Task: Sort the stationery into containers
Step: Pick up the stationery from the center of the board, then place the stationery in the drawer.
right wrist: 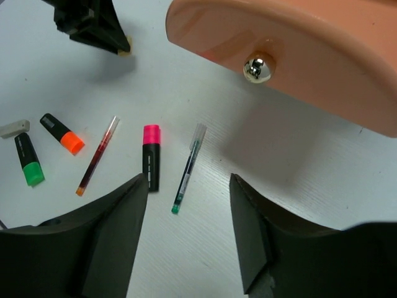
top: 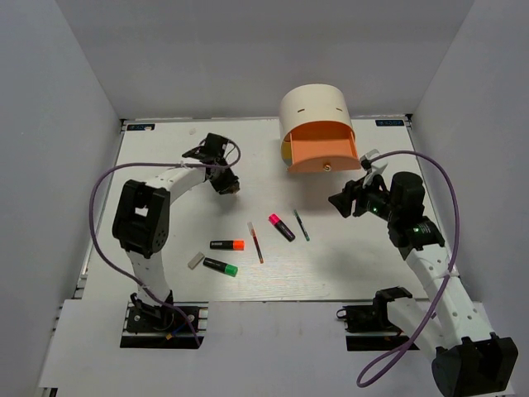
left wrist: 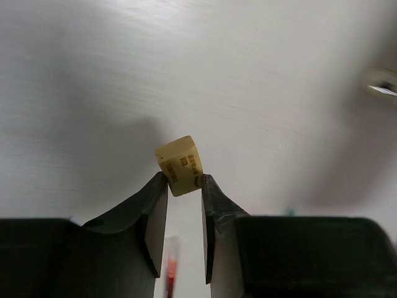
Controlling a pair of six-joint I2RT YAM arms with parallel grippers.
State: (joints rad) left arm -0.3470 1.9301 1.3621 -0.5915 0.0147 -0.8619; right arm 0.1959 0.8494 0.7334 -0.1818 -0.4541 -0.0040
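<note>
Nearest the arm bases, most of the stationery is lying loose and waiting: the green highlighter point(top: 221, 266) and grey eraser point(top: 196, 260) just beside each other, the orange highlighter point(top: 227, 245) a little beyond, then the red pen point(top: 255, 241), pink highlighter point(top: 281, 227) and green pen point(top: 302, 225) in a loose row.

Farther out on the left, the left claw point(left wrist: 184, 186) is pinching the tan eraser point(left wrist: 180, 162) at its fingertips; whether the eraser is clearing the surface point(top: 347, 265) I cannot tell. So the step in hand appears to be the eraser's pick.

On the right, the right claw point(top: 343, 198) is hanging with its fingers spread and nothing between them, facing the pink-fronted drawer point(top: 324, 159) and its knob point(right wrist: 257, 68). That drawer is standing pulled out of the cream desk unit point(top: 312, 106).

The next move is likely calling for a carry rightward, high enough to pass over the drawer front before letting go.

The surface is showing white, matte and faintly grained. Plain pale grey walls point(top: 248, 50) are closing it in on three sides.
</note>
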